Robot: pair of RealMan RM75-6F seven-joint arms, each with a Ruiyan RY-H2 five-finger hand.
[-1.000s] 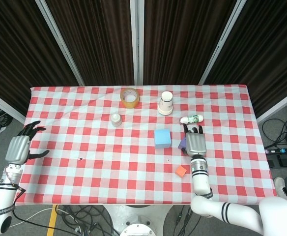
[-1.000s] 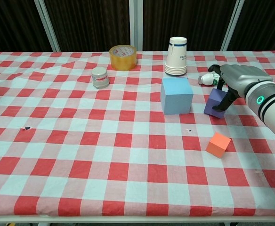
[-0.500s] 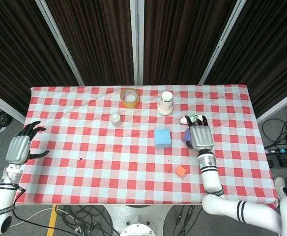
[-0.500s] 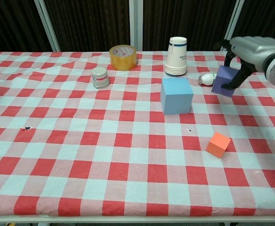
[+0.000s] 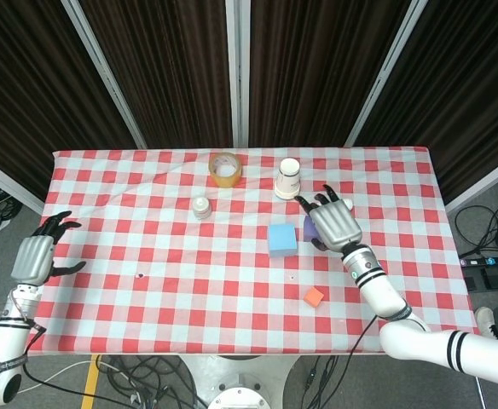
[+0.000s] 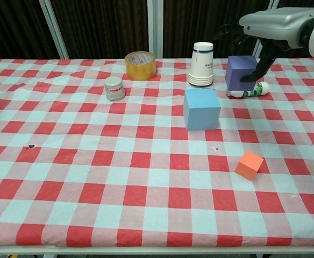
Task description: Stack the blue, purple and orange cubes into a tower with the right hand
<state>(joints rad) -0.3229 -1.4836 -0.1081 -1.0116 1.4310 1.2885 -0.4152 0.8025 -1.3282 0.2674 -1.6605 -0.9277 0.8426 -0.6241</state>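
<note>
Holding: right hand (image 6: 270,24) gripped the small purple cube (image 6: 241,73) from above, its fingers (image 6: 264,60) reaching down the cube's side, the cube lifted clear of the red-and-white checked tablecloth (image 6: 92,161).
Purple cube: hung under the hand, above and just to the right of the large light-blue cube (image 6: 201,109) in the chest view.
Blue cube: sat on the cloth below and to the left of the hand.
Orange cube: small orange cube (image 6: 249,165) lay nearer the robot, well apart from the hand.
Behind the hand: white paper cup stack (image 6: 202,64); a small white bottle (image 6: 248,92) lay on its side beneath the held cube.
Far left: tape roll (image 6: 140,65), small white jar (image 6: 114,88).
Left hand: left hand (image 5: 34,256) hovered off the table's edge, holding nothing, fingers spread.
</note>
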